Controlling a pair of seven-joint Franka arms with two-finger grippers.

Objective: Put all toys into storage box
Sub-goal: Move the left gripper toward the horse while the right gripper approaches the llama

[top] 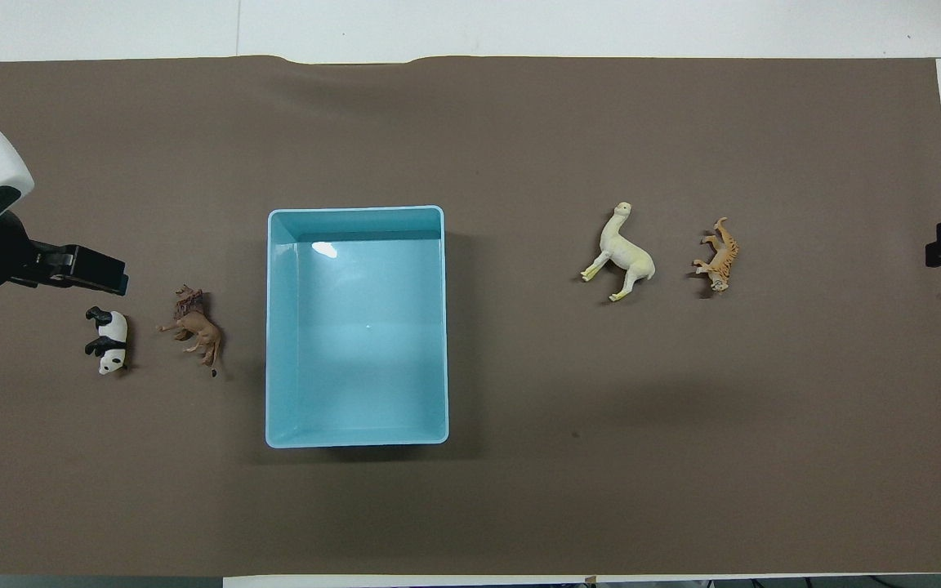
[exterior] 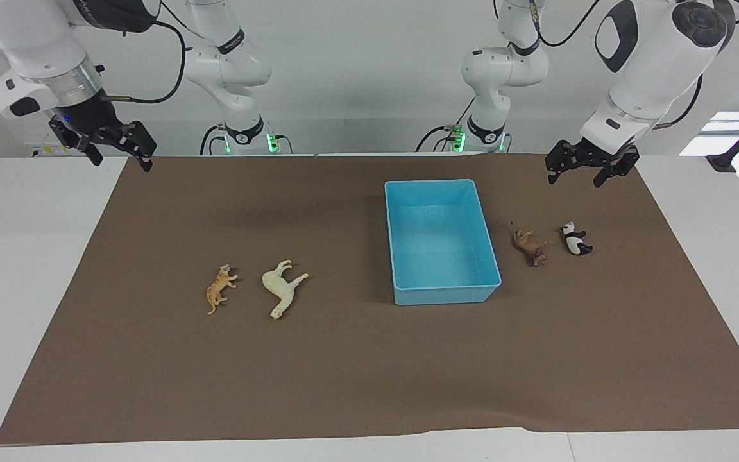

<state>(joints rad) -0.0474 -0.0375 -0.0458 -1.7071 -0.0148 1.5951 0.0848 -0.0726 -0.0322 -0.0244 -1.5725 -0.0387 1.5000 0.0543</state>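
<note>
The light blue storage box [exterior: 444,294] [top: 356,343] stands empty in the middle of the brown mat. All the toys lie on their sides on the mat. A brown lion [exterior: 531,247] [top: 195,327] and a black-and-white panda [exterior: 576,239] [top: 111,339] lie beside the box toward the left arm's end. A cream llama [exterior: 281,285] [top: 624,255] and an orange tiger [exterior: 220,289] [top: 720,255] lie toward the right arm's end. My left gripper [exterior: 575,183] [top: 111,278] hangs open and empty over the mat by the panda. My right gripper [exterior: 122,165] [top: 940,245] hangs open near the mat's edge.
The brown mat [exterior: 369,372] covers most of the white table [exterior: 23,289]. Bare white table borders it at both arms' ends. Both arm bases stand at the robots' edge of the table.
</note>
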